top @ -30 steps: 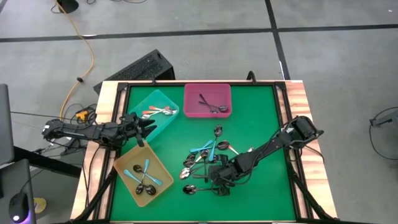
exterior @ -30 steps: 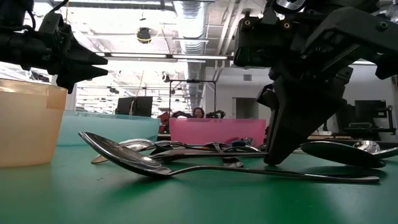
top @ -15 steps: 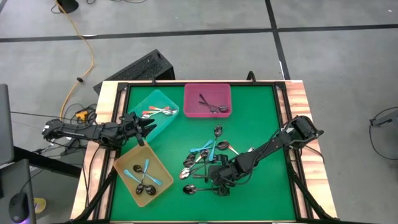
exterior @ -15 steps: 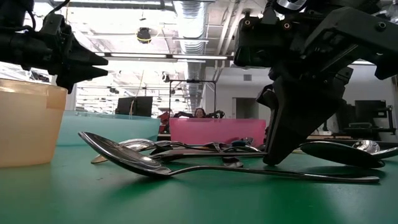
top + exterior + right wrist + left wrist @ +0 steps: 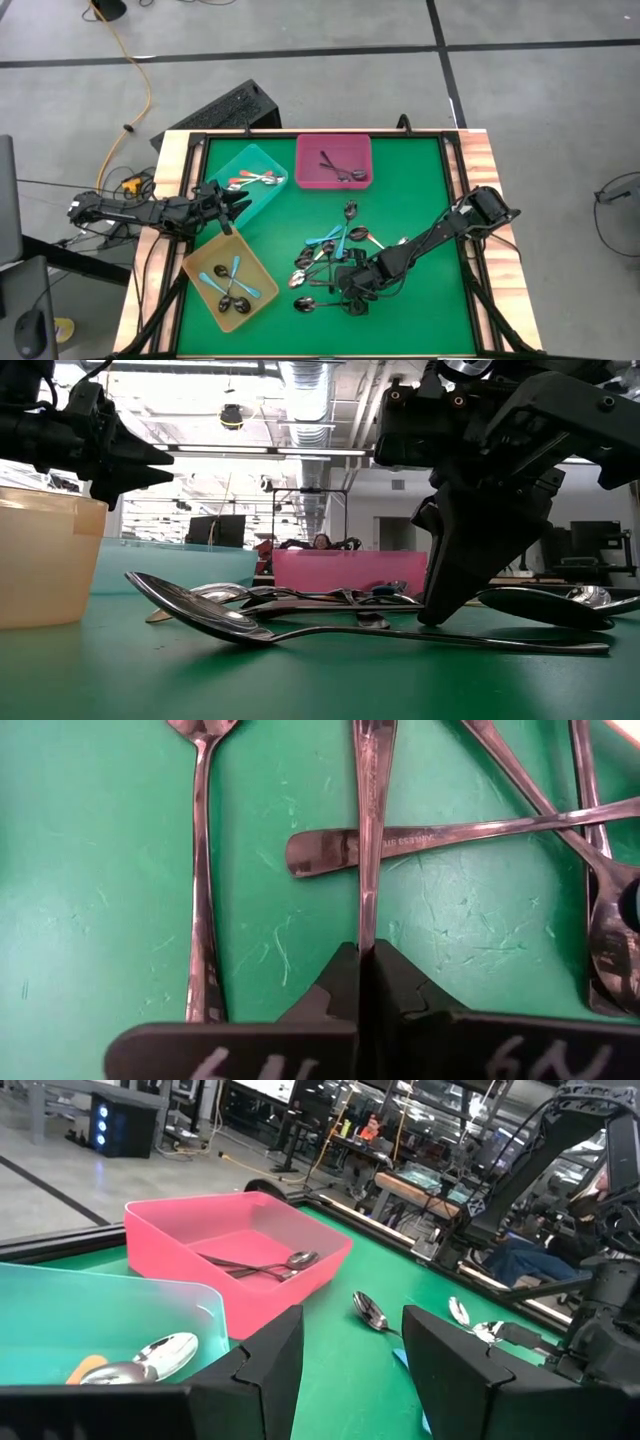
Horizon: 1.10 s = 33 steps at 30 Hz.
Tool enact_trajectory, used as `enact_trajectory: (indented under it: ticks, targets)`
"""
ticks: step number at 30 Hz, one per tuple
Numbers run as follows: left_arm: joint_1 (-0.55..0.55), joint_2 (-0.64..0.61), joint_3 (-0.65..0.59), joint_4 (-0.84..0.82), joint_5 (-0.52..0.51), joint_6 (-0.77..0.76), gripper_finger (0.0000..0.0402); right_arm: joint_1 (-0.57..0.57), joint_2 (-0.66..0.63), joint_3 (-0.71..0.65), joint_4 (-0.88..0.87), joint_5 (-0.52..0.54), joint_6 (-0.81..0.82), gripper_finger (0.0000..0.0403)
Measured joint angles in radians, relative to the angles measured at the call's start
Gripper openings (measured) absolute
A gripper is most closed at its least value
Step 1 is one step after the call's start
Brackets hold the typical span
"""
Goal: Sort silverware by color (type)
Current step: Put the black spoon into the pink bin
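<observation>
Loose spoons (image 5: pixel 335 255) lie in a heap on the green mat; some have light blue handles and some are all dark metal. My right gripper (image 5: pixel 352 296) reaches down into the near part of the heap and is shut on a dark metal spoon (image 5: pixel 368 820). My left gripper (image 5: pixel 240 203) hovers level at the near edge of the teal tray (image 5: pixel 250 180), open with nothing between its fingers (image 5: pixel 270 1370). The teal tray holds orange-handled spoons, the pink tray (image 5: pixel 334 160) dark ones, and the yellow tray (image 5: pixel 230 285) blue-handled ones. My right gripper pinches the narrow neck of the dark spoon's handle (image 5: pixel 366 932) between its two fingers. The fingers slant down from above, in line with the handle. The handle runs away from them over another dark handle (image 5: pixel 420 840). I cannot tell whether the spoon is off the mat.
More dark spoons lie close on both sides of the held one (image 5: pixel 200 870), and one stretches across the mat in front (image 5: pixel 300 628). Black rails and wooden strips (image 5: pixel 478 200) frame the mat. Bare green mat (image 5: pixel 420 190) lies at the far right.
</observation>
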Motion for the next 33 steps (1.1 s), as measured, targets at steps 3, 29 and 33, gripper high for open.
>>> enact_trajectory:
  ticks: [3, 29, 33]
  targets:
    - [0.0, 0.0, 0.0, 0.0, -0.001, -0.014, 0.0158, 0.0, 0.0, 0.0, 0.005, 0.017, 0.0, 0.0014]
    - [0.0, 0.0, 0.0, 0.0, -0.049, -0.025, 0.0158, -0.012, 0.003, 0.0, 0.051, 0.032, -0.011, 0.0019]
    - [0.0, 0.0, 0.0, 0.0, -0.053, -0.021, 0.0158, -0.015, 0.003, 0.0, 0.052, 0.031, -0.015, 0.0019]
